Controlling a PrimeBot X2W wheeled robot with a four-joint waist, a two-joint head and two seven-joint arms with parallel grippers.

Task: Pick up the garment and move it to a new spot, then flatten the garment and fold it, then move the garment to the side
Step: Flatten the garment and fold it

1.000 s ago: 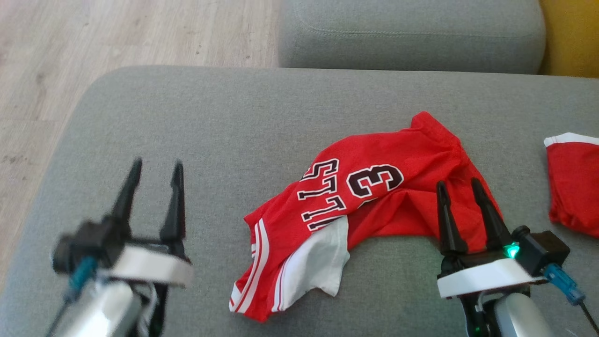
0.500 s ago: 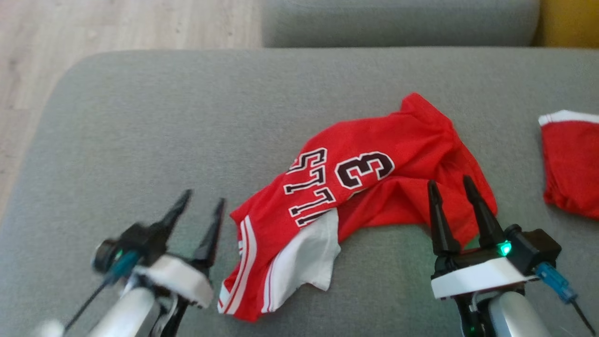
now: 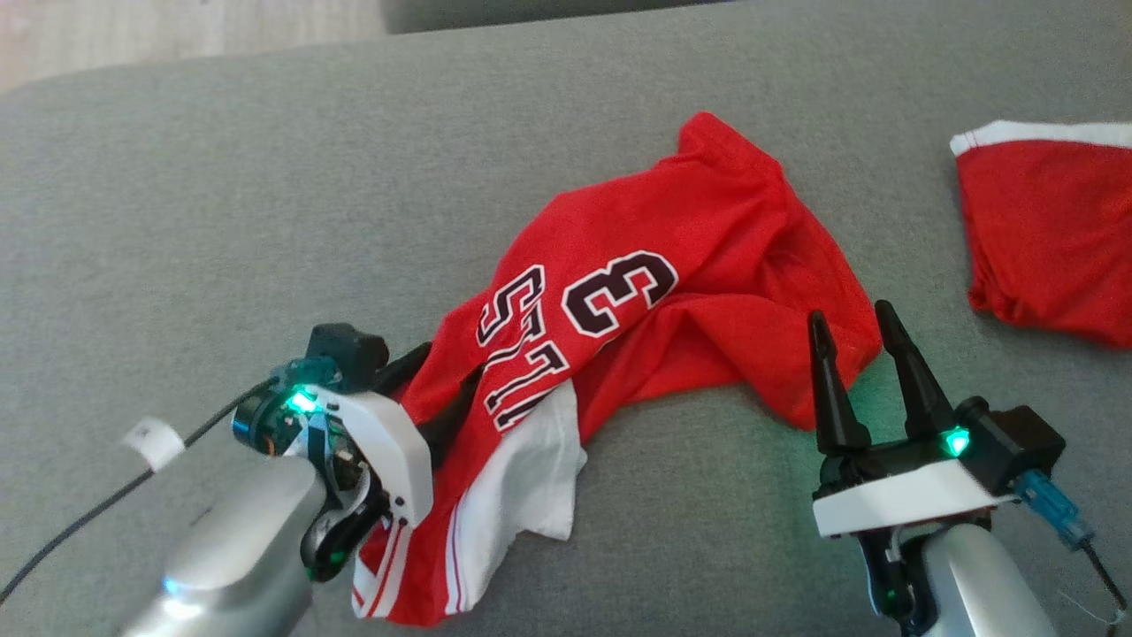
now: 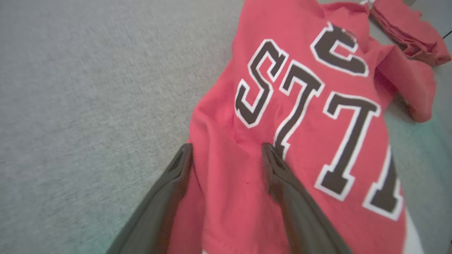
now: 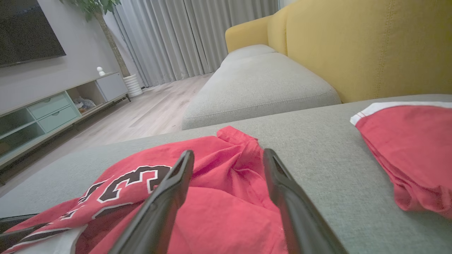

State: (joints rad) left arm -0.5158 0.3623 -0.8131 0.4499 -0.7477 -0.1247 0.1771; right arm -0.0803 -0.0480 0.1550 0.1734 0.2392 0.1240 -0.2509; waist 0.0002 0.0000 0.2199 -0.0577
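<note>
The garment (image 3: 672,265) is a crumpled red jersey with black-and-white lettering, a "3" and a white patch at its near end, lying mid-cushion. My left gripper (image 3: 442,382) stands open at its left edge. In the left wrist view the two fingers of the left gripper (image 4: 226,146) straddle a ridge of the garment (image 4: 317,116), one finger on the cushion side, one on the lettering. My right gripper (image 3: 850,311) is open at the jersey's right edge. Seen from the right wrist, the right gripper (image 5: 229,152) hovers low over the red cloth (image 5: 219,208).
A second red garment with a white band (image 3: 1048,230) (image 5: 413,148) lies at the right. Everything rests on a grey sofa cushion (image 3: 221,221). Another grey seat (image 5: 257,84) and a yellow backrest (image 5: 370,42) lie beyond; wooden floor (image 3: 177,26) is at the far left.
The head camera has tilted down and shifted. My left gripper has swung right from bare cushion to the garment's left edge and now straddles it. The right gripper has barely moved.
</note>
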